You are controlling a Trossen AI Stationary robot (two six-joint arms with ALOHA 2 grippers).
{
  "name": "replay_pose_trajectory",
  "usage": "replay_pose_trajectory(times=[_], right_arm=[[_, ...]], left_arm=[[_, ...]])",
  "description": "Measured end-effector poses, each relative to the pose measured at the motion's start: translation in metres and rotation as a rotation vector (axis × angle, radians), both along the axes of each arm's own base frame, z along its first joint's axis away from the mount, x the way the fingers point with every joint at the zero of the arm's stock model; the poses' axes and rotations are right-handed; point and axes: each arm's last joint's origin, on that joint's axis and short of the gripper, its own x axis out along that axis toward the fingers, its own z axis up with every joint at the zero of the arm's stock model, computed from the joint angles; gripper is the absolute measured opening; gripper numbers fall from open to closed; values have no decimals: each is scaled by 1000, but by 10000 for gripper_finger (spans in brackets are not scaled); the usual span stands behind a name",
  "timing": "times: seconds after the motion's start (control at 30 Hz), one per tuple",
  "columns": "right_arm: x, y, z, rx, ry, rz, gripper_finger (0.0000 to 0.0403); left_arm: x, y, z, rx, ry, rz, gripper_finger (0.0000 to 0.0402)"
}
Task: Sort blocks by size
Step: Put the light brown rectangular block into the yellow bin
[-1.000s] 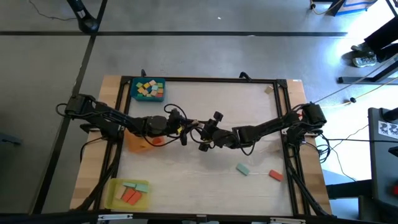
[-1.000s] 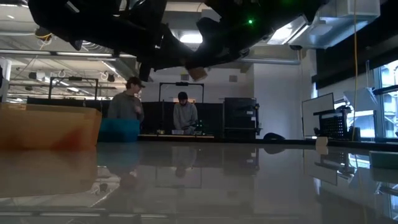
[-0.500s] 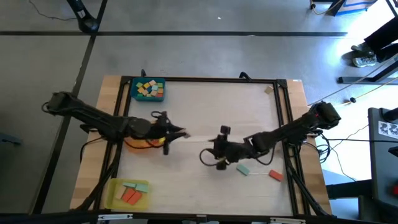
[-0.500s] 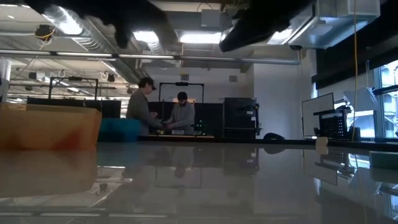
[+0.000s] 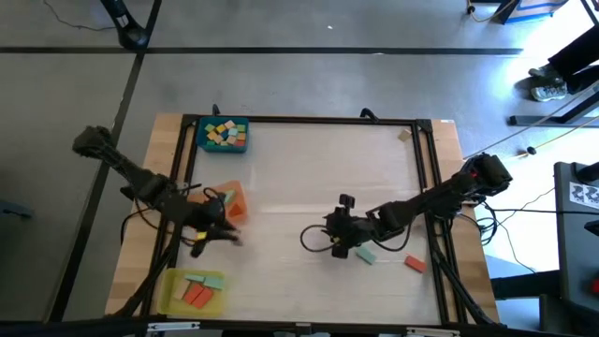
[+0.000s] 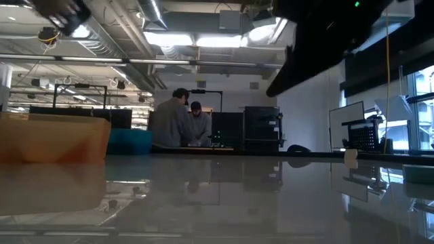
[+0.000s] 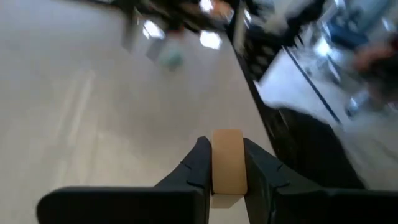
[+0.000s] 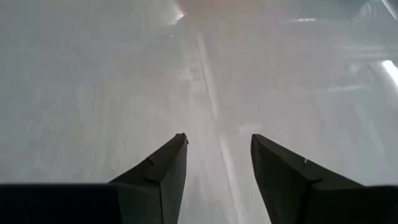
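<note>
My left gripper (image 5: pixel 223 236) hovers just near-side of the orange tray (image 5: pixel 230 200), shut on a tan block (image 7: pixel 227 163). My right gripper (image 5: pixel 328 241) hangs open over the table's middle with only bare table between its fingers (image 8: pixel 163 177). It stands just left of a teal block (image 5: pixel 365 254) lying flat on the table. An orange-red block (image 5: pixel 414 264) lies farther right. The blue tray (image 5: pixel 223 135) at the far left holds several blocks. The yellow tray (image 5: pixel 193 290) at the near left holds orange and green ones. My left gripper pinches the tan block between its two fingers, one finger on each of two opposite side faces (image 7: pixel 214 168). The block's end sticks out past the fingertips. It is lifted clear of the table.
A tan block (image 5: pixel 404 136) lies at the table's far right corner. Black frame rails run along the table's edges (image 5: pixel 427 168). Two people stand at a bench (image 6: pixel 186 125) in the room beyond the table. Bare tabletop stretches between the two arms.
The two grippers were close together at the table's middle. My left gripper has since gone toward the table's left and near edge, past the orange tray, carrying the tan block. My right gripper has drawn back toward the near right, next to the teal block.
</note>
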Motion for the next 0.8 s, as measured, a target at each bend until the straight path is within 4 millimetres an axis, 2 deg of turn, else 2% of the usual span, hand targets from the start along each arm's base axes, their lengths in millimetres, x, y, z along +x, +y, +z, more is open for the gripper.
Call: replay_pose_trajectory(times=[0.3,0.47,0.8], right_arm=[[-3,-22,-17,18,42,-100,177],[-5,-30,-24,34,68,-114,177],[-2,-44,-26,78,91,-129,177]], left_arm=[[-23,-37,7,-96,191,-94,42],[-30,-59,-8,-188,336,-82,44],[-44,-96,-48,-239,631,20,51]])
